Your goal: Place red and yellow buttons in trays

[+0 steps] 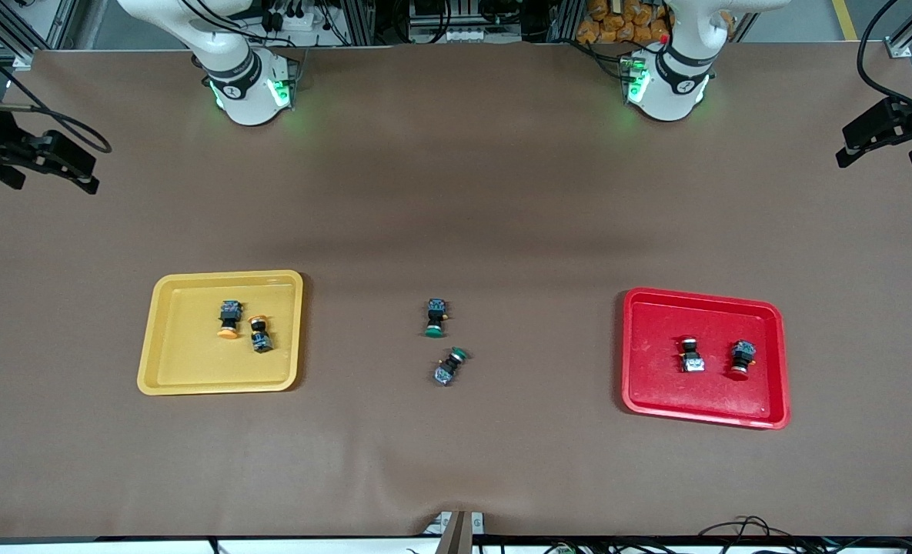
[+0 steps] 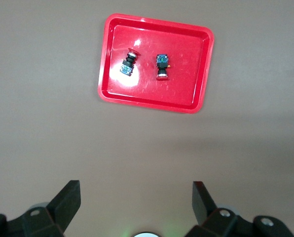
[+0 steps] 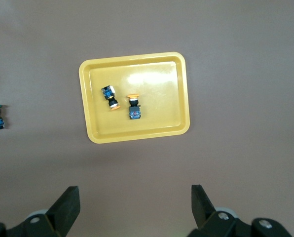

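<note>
Both arms wait, high up. The left claw (image 2: 134, 205) gapes wide above the red tray (image 1: 763, 412), the right claw (image 3: 134, 205) above the yellow tray (image 1: 159, 369). Each tray apparently holds its two matching buttons (image 1: 689, 354) (image 1: 228, 318), midway along the counter (image 1: 456, 192).

Left arm: waited, drawn back near its base and raised high above the table.
Left gripper (image 2: 136, 200): pointed straight down, hung in the air, empty.
Left fingers (image 2: 68, 200): spread wide apart, nothing between them.
Right arm: waited likewise, pulled back toward its base and held high.
Right gripper (image 3: 135, 200): faced straight down, hung in the air, empty.
Right fingers (image 3: 200, 200): spread wide apart, nothing between them.
Front view: showed the base and lower links of each arm, both grippers at the edges of the frame.
</note>
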Controlling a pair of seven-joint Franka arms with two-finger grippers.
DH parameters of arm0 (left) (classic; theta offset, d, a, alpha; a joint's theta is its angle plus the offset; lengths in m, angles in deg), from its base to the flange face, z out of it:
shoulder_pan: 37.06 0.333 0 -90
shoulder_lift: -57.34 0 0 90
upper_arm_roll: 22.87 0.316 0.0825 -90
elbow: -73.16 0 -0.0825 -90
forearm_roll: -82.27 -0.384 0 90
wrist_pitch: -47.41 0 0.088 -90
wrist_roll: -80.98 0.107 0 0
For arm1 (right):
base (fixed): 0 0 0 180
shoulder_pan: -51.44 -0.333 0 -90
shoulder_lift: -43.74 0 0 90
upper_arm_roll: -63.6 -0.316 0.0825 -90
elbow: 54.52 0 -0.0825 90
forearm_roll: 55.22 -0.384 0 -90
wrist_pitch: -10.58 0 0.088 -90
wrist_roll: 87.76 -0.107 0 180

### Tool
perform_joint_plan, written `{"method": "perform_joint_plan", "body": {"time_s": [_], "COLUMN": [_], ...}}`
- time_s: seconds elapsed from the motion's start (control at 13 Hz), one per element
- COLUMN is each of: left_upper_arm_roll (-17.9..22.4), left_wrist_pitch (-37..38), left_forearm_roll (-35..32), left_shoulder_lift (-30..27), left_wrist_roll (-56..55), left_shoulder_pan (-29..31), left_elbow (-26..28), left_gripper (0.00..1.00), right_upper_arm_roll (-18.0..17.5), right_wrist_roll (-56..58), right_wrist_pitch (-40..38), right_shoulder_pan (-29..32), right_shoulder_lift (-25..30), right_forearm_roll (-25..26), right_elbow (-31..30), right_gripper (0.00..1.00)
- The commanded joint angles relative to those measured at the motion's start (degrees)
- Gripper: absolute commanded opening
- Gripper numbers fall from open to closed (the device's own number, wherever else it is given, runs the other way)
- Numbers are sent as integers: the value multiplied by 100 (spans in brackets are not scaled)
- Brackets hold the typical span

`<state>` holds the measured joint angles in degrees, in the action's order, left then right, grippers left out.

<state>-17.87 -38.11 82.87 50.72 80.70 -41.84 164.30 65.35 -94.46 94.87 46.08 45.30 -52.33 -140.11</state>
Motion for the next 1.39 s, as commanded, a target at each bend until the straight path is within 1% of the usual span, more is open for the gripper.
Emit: {"method": "perform_joint_plan", "body": {"time_s": [0.0, 0.23, 0.62, 0.77, 1.31], "left_upper_arm_roll": [27, 18, 27, 9, 9], "left_wrist_pitch": [18, 35, 53, 53, 70], "left_forearm_roll": [37, -87, -96, -227, -227], "left_shoulder_lift": [64, 82, 82, 82, 82], "left_wrist_roll": [28, 46, 37, 46, 46], "left_shoulder_pan": [-32, -23, -23, -40, -14], "left_elbow": [-271, -281, -272, -272, -281], "left_gripper": [100, 100, 100, 100, 100], "right_upper_arm_roll": [-52, -60, -69, -69, -69], "right_wrist_roll": [239, 319, 284, 284, 284], "right_wrist_pitch": [43, 61, 52, 61, 61], "right_shoulder_pan": [113, 219, 193, 201, 201], "right_shoulder_lift": [143, 143, 135, 135, 135], "right_forearm_roll": [72, -147, -165, -165, -174], "right_elbow": [-72, -72, -81, -81, -89], "right_gripper": [100, 100, 100, 100, 100]}}
